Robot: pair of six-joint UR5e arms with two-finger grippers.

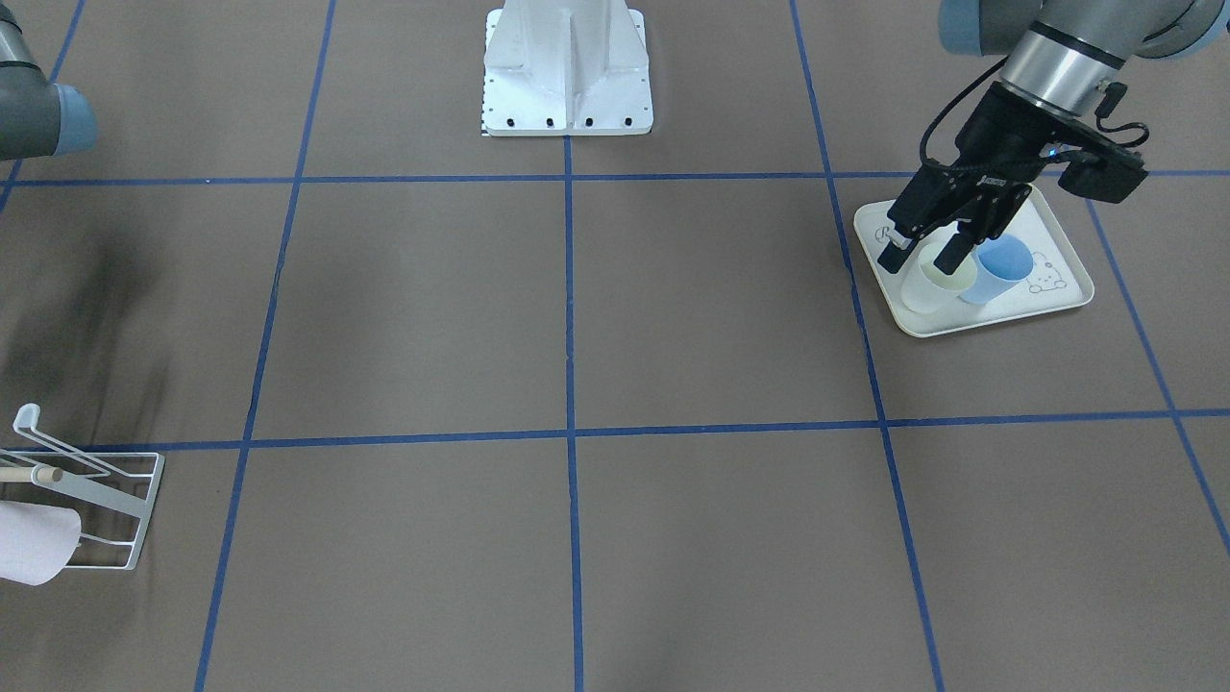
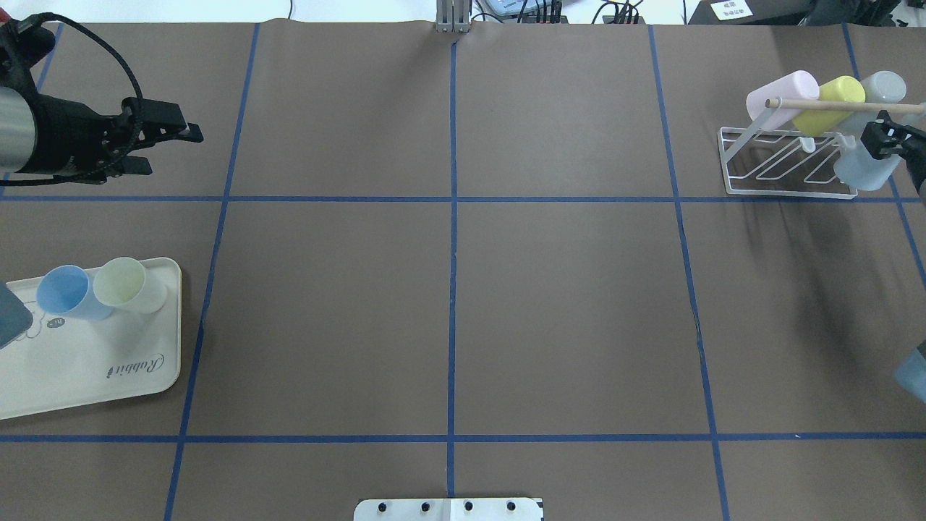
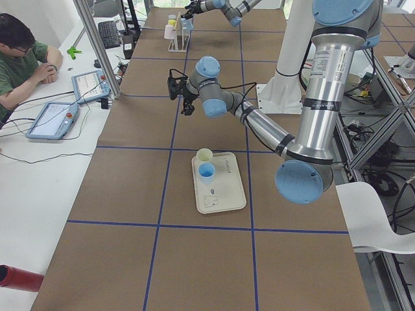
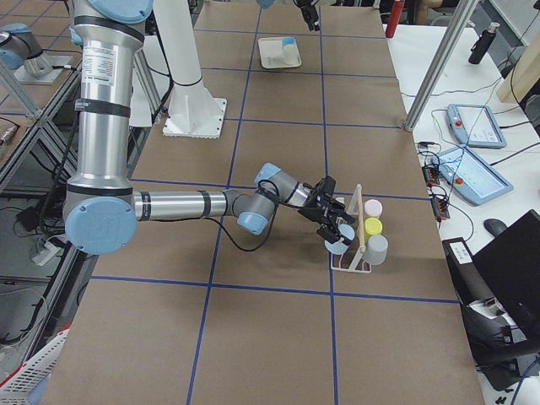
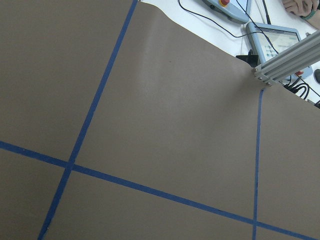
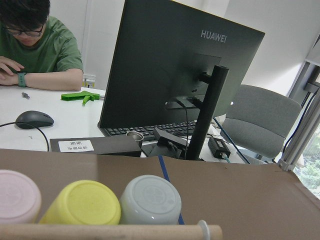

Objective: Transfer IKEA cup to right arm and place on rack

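My right gripper (image 2: 879, 141) reaches in from the right edge and is open at a pale blue IKEA cup (image 2: 859, 168), which is tilted against the front of the white wire rack (image 2: 788, 192). The exterior right view shows this gripper (image 4: 327, 218) just above the same cup (image 4: 337, 245). Pink (image 2: 785, 90), yellow (image 2: 839, 98) and grey (image 2: 879, 87) cups hang behind the wooden dowel (image 2: 832, 106). My left gripper (image 2: 173, 152) is open and empty at the far left, beyond the rabbit tray (image 2: 108, 362).
On the tray stand a blue cup (image 2: 69, 293) and a pale yellow-green cup (image 2: 130, 284). The robot base (image 1: 567, 86) sits at the table's near edge. A person (image 3: 19, 58) sits at a side desk with tablets (image 3: 55, 120).
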